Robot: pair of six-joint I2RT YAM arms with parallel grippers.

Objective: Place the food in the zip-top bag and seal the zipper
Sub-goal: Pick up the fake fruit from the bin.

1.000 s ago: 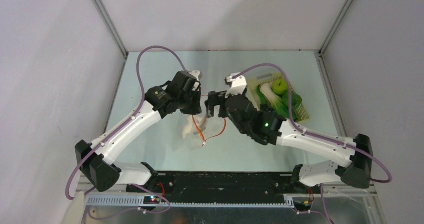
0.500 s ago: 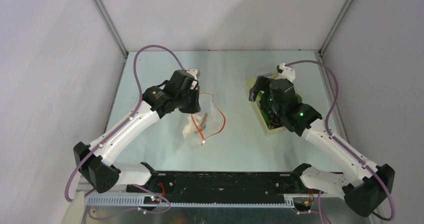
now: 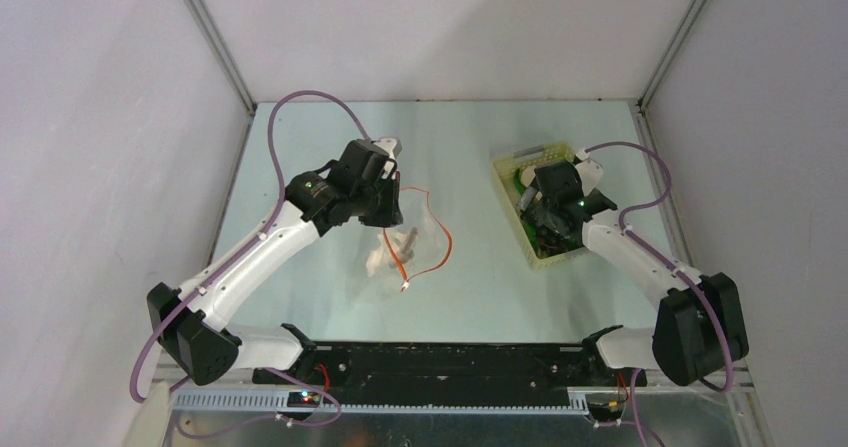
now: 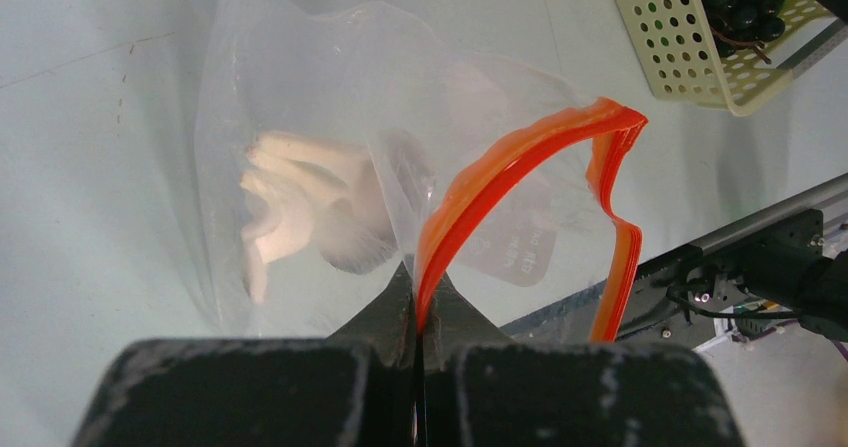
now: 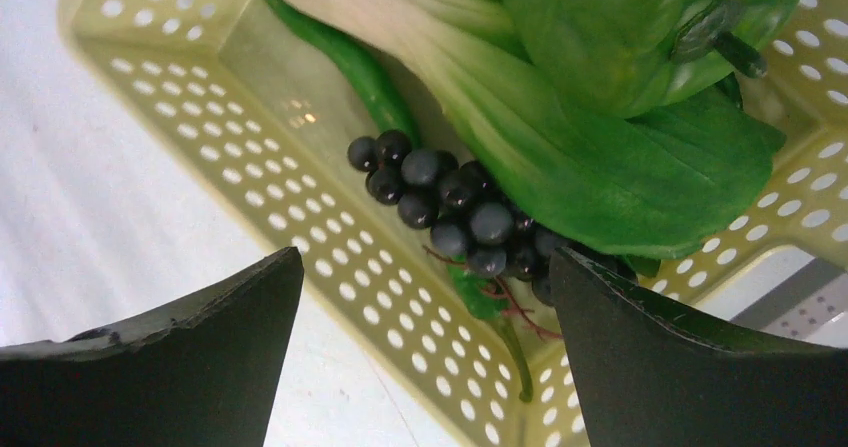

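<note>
1. Change: the right gripper [image 5: 425,267] has left the bag mouth at desk centre and swung to the basket [image 5: 200,97] near the far right corner. It now hangs just above the grapes [image 5: 460,207], fingers wide apart, holding nothing.
2. The left gripper [image 4: 420,297] hasn't moved. Its fingers are clamped on the zipper [image 4: 500,157], holding the zip-top bag [image 4: 300,87] up with its mouth gaping, mid-desk and slightly left.
3. Read: the drop is done and the next pick is probably the grapes. Sealing hasn't started.
4. Counts:
   - 1 bag, 1 basket.
   - In the bag: 1 clump of mushrooms [image 4: 300,192]; I can't count the pieces.
   - In the basket: 1 grape bunch, 1 green pepper [image 5: 355,67], 1 bok choy [image 5: 560,137]. I can't pick out the apple for sure.
</note>
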